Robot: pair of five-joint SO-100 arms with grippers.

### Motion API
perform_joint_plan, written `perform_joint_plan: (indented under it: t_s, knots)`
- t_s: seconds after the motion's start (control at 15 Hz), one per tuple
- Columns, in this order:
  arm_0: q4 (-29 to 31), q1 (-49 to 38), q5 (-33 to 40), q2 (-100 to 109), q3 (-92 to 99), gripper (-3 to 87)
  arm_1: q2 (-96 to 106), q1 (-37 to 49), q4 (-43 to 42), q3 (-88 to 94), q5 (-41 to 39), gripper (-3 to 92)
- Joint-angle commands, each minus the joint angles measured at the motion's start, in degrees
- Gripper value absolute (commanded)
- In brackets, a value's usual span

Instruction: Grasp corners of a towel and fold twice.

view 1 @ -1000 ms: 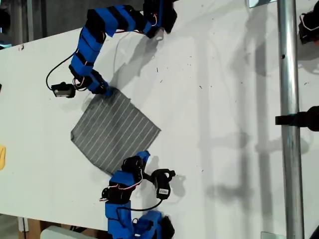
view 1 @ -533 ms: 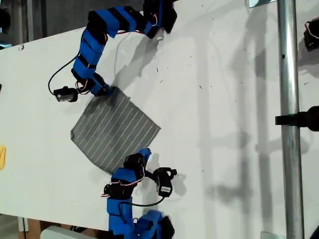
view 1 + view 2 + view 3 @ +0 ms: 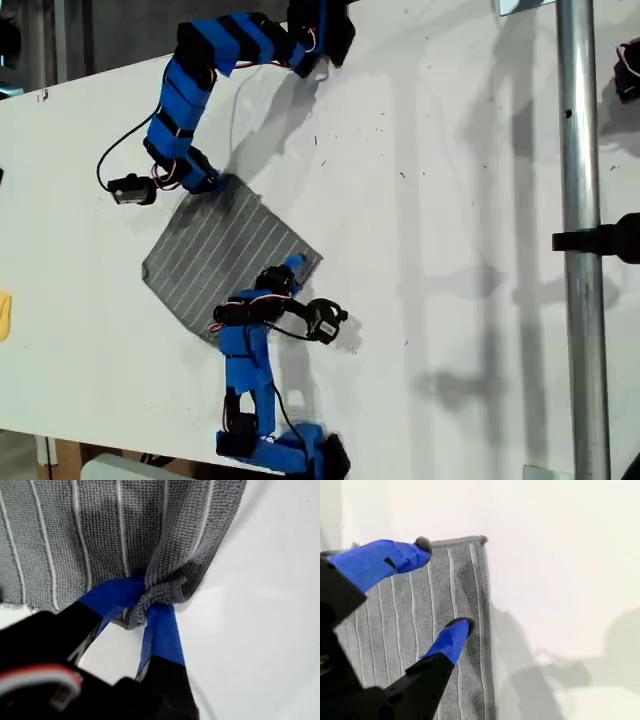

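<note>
Nearest the lower edge of the exterior view, my second gripper point(image 3: 285, 270) is hanging over the towel point(image 3: 225, 255) close to its corner point(image 3: 318, 260) toward the exterior view's right, with its blue fingers point(image 3: 451, 640) spread apart above the striped cloth; one fingertip is resting on or just above the fabric beside the hem. Mid-frame, the grey towel is lying mostly flat on the white table point(image 3: 450, 200). Farther back, toward the upper left of the exterior view, my first gripper point(image 3: 145, 605) is pinching the towel's far corner point(image 3: 162, 592), bunching the hem between its pressed-together jaws.
</note>
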Motion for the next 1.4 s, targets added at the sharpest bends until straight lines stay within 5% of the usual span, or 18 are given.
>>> perform_joint_plan:
  t_s: [0.0,0.27,0.47,0.67,1.0,1.33]
  knots:
    - [0.62,-3.16,0.7,-3.08,-7.38,24.9,1.49,-2.2,0.44,-1.41,0.88,-0.3]
    - [-0.26,-4.75,0.35,-8.09,-7.65,22.7,2.72,-2.37,0.44,-1.41,1.23,-0.3]
    - [5.19,-3.78,-2.72,-10.99,-9.32,19.9,3.34,-2.11,0.7,-1.41,1.49,-0.3]
    - [6.68,-3.25,-2.02,-11.34,-9.23,-2.9,4.22,-2.02,0.88,-1.41,2.02,-0.3]
    - [10.99,0.09,-5.36,-8.09,-8.0,-2.9,8.53,-3.08,2.72,1.67,3.78,-0.3]
    - [16.35,11.43,-8.88,7.47,-4.31,-2.9,28.83,-18.46,5.45,17.49,14.33,-0.3]
